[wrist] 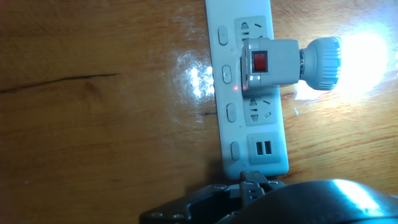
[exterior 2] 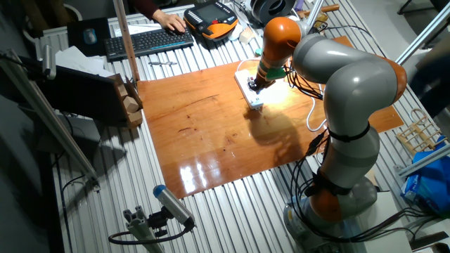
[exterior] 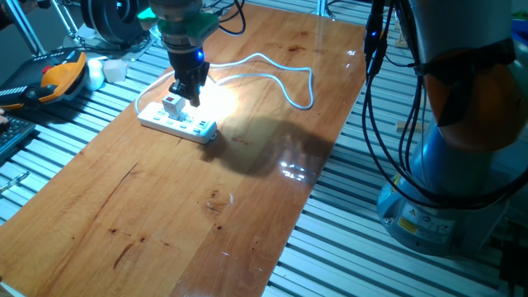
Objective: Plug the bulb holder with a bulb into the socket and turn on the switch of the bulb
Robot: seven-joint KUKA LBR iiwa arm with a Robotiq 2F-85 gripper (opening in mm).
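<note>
The white bulb holder [wrist: 270, 62] sits plugged into the socket [wrist: 214, 130], a long white power strip lying on the wooden table. Its bulb [wrist: 323, 62] points sideways off the strip and glows brightly, throwing light on the wood. On the holder's square face the red switch [wrist: 259, 61] shows. In the fixed views my gripper [exterior: 191, 97] hangs just above the bulb holder [exterior: 172, 105] and the socket [exterior: 177, 122]. The fingertips look shut with nothing between them, apart from the holder. In the hand view the gripper [wrist: 252, 182] shows at the bottom edge.
The strip's white cable [exterior: 280, 74] loops across the far table. Off the table's left side lie an orange teach pendant [exterior: 62, 74] and a white cup [exterior: 115, 70]. A keyboard [exterior 2: 148, 42] with a person's hand is beyond the table. The robot base [exterior: 445, 165] stands right.
</note>
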